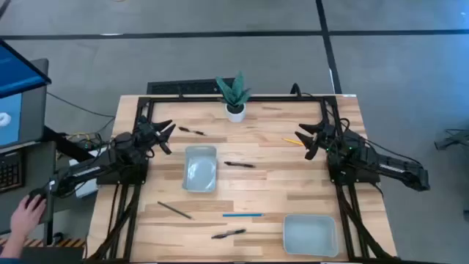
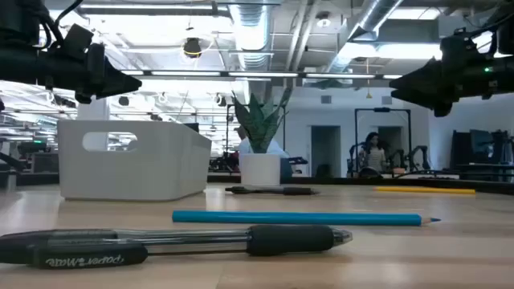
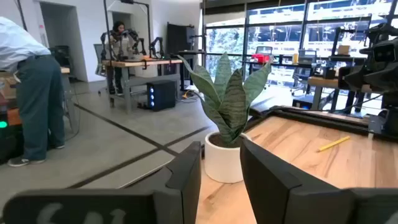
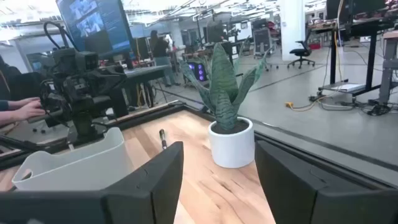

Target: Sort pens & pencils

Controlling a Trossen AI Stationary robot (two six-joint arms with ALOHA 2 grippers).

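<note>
Three black pens lie on the wooden table: one far left (image 1: 192, 131), one in the middle (image 1: 239, 164), one near the front edge (image 1: 229, 234). The yellow pencil (image 1: 293, 140) lies far right, the blue pencil (image 1: 242, 215) and the dark grey pencil (image 1: 174, 210) toward the front. My left gripper (image 1: 167, 136) hovers above the table's left side, next to the far-left pen, open by a narrow gap (image 3: 221, 155) and empty. My right gripper (image 1: 306, 141) hovers by the yellow pencil, open (image 4: 217, 180) and empty.
A pale tray (image 1: 200, 168) stands left of centre and a second tray (image 1: 310, 235) at the front right. A potted plant (image 1: 234, 99) stands at the middle of the far edge. A person's hand (image 1: 28, 213) rests at a desk left of the table.
</note>
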